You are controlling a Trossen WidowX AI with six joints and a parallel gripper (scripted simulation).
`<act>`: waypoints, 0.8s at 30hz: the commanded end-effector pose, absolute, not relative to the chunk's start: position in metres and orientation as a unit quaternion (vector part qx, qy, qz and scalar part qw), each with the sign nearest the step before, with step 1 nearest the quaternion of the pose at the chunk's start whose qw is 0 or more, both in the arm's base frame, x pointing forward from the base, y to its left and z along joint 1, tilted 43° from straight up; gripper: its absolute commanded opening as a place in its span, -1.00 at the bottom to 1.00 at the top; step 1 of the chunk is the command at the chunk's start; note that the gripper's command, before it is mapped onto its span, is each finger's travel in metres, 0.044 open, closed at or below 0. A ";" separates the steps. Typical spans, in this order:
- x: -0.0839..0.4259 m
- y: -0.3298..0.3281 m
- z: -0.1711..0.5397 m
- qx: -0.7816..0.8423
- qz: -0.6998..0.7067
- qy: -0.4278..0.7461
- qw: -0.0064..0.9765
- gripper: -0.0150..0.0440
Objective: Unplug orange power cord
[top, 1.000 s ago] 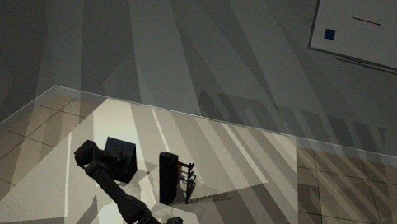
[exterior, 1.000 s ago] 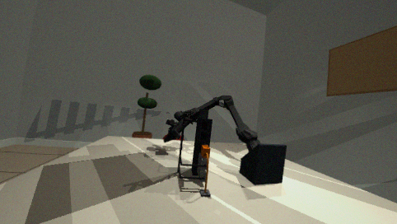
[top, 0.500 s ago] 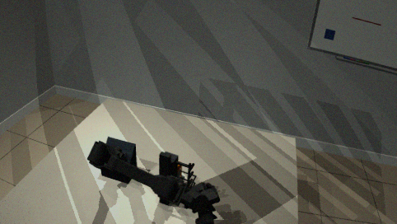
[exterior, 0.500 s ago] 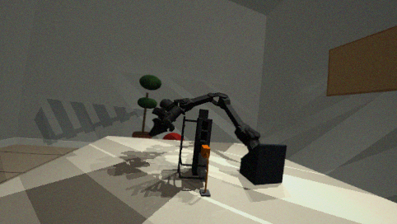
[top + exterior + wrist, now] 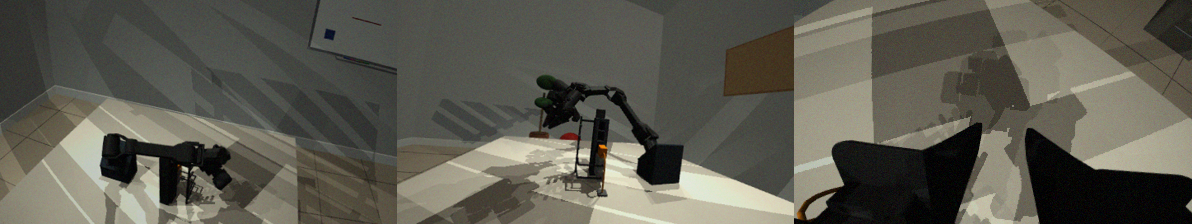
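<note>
Exterior view, nearest: the orange power cord [image 5: 603, 170] drops from its orange plug [image 5: 602, 150], which sits seated in the side of the upright dark power strip [image 5: 598, 142]; the cord's lower end meets a small foot on the pale table [image 5: 520, 189]. A thin black frame [image 5: 581, 148] stands just beside the strip, its bars hard to separate from their shadows. Above and beyond the strip's top, apart from it, hangs the end effector [image 5: 550, 123], its fingers partly open with only table and shadow visible between them in the wrist view [image 5: 1003, 170], so it holds nothing. The arm runs back to a dark base block [image 5: 660, 163]. In the top view the arm [image 5: 165, 150] hides only the strip's upper end, with just a speck of orange showing. Farther off, a green plant [image 5: 546, 82] is partly masked by the wrist.
</note>
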State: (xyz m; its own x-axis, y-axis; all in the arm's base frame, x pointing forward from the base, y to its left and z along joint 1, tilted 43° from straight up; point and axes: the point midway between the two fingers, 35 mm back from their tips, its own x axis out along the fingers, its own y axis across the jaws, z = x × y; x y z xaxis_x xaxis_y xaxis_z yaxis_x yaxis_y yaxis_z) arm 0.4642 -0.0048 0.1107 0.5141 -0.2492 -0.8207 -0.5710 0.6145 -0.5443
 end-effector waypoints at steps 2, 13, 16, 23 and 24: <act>0.422 0.038 0.057 -0.455 0.158 0.562 0.672 0.05; 0.287 0.077 -0.003 -0.595 0.222 0.691 0.346 0.05; 0.285 0.077 -0.003 -0.597 0.223 0.692 0.339 0.05; 0.286 0.077 -0.004 -0.597 0.223 0.692 0.339 0.05; 0.286 0.077 -0.003 -0.597 0.223 0.692 0.339 0.05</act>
State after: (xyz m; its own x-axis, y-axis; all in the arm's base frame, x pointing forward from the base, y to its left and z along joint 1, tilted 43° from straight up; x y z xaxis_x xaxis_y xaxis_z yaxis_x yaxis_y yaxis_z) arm 0.2868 0.0779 -0.0024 -0.0550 -0.6656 -0.7443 -0.9769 0.1900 -0.0978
